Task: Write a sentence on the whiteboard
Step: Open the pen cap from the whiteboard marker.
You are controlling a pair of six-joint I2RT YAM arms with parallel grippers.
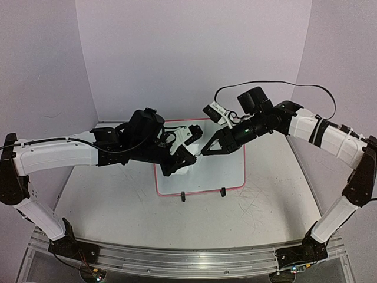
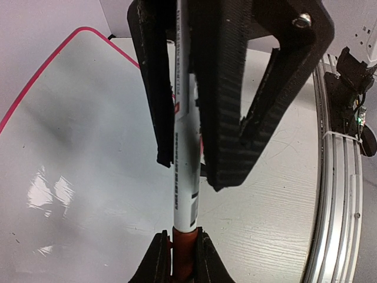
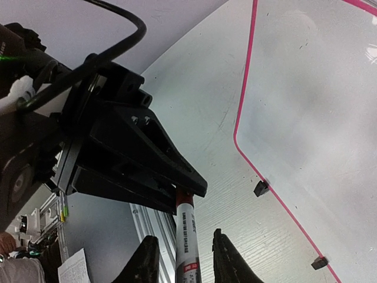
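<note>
1. Left pincer point(image 2: 189, 168) is clenching the marker point(image 2: 184, 194) above the whiteboard point(image 1: 218, 171), mid-frame.
2. Right pincer point(image 3: 184, 236) is straddling its white end point(image 2: 184, 253); whether it is gripping, I cannot tell.
3. No sentence is showing; all the writing is waiting.

Marker point(image 3: 185, 219) between jaws of right gripper point(image 3: 184, 237)

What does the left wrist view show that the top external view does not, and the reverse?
Only the left wrist view: the white marker clamped in the left fingers, its white end between the right fingers. Only the top external view: the whole left arm and right arm, and the two black clip feet. Both: the whiteboard with its pink frame.
</note>
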